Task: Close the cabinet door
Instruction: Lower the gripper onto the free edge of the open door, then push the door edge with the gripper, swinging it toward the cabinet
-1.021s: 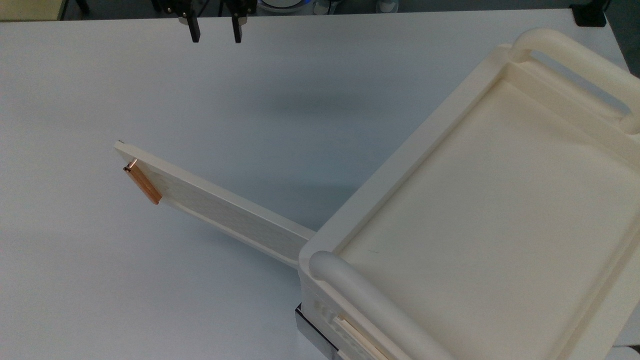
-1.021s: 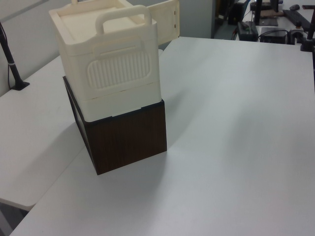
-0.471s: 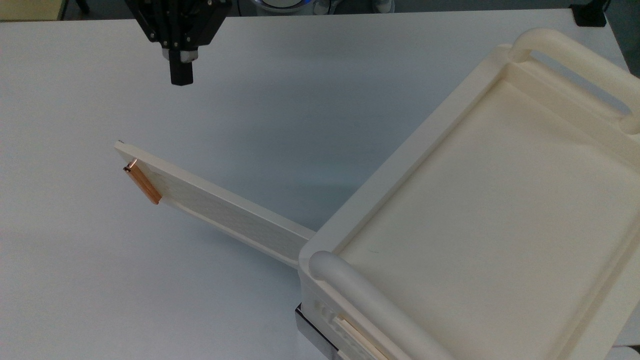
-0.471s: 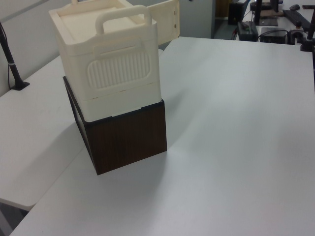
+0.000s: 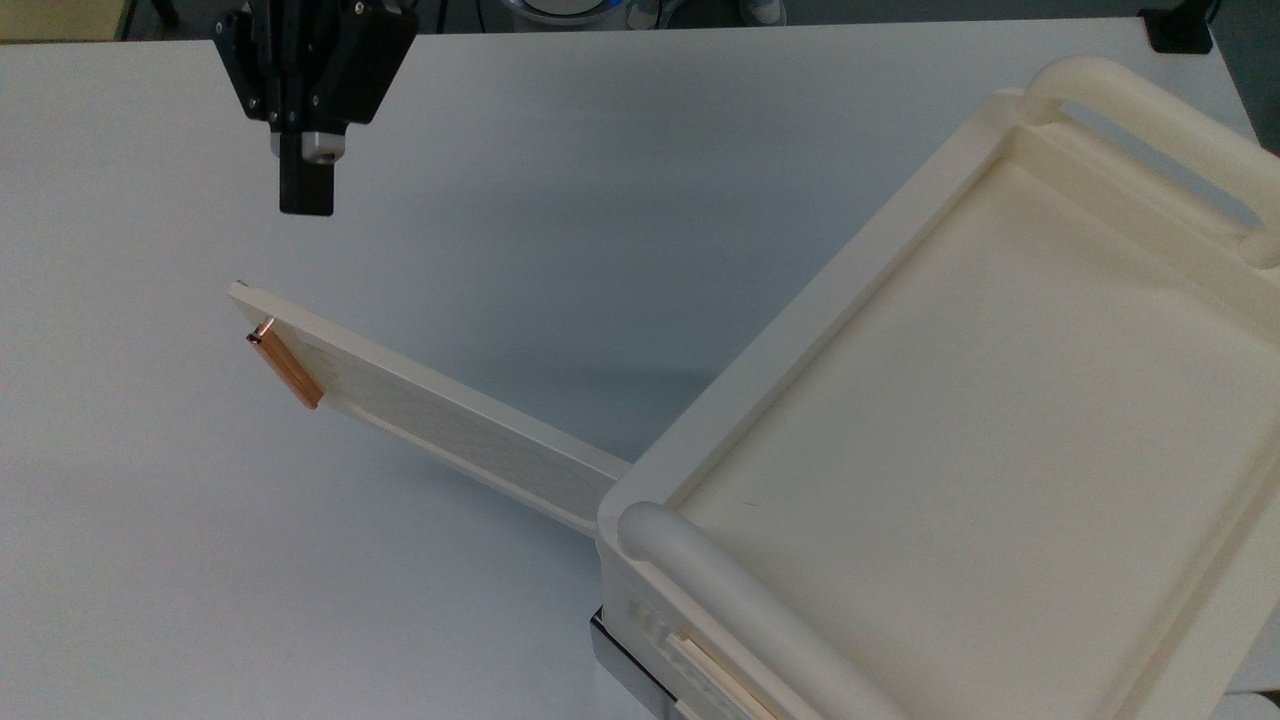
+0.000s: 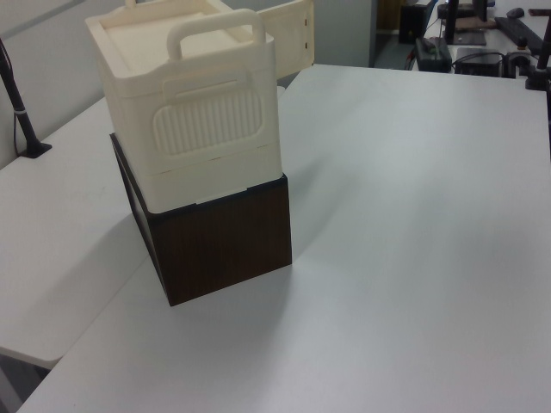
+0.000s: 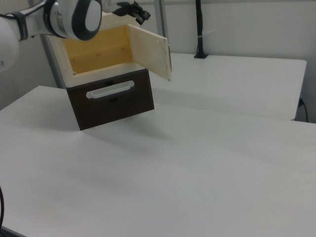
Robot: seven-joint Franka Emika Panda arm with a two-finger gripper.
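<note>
- The gripper (image 5: 305, 190) is seen in the upper left of the top view, turned edge-on to that camera. Whether it is apart or together cannot be told from this angle.
- Over the last second it has been brought down from the very top edge of the top view and shifted towards the top view's left. Its wrist has also been rotated, so the spread seen a second ago is no longer presented to the camera.
- It is now placed just above the free end of the cabinet door (image 5: 440, 420) in the frame, near it but not touching. A strip of bare table (image 5: 600, 150) is visible between the two.
- In the right view the gripper (image 7: 133, 11) is found at the top of the frame, above the upper edge of the door (image 7: 150, 52).
- The door itself has not been moved. It is swung wide open, jutting from the cabinet (image 5: 800, 310) towards the left-centre of the top view, with its copper handle (image 5: 286, 368) at the far end.
- In the left view the door (image 6: 288, 34) is seen at the top of the frame, projecting beyond the cabinet (image 6: 207, 120), which is stacked on a dark brown box (image 6: 219, 241).
- The step in hand is judged to be the approach — nothing of the closing itself has been done.
- The new position is judged to be still on the door's inner side, not yet suited to a closing push on the outer face near its free end, where leverage is greatest — contact has yet to be made.
</note>
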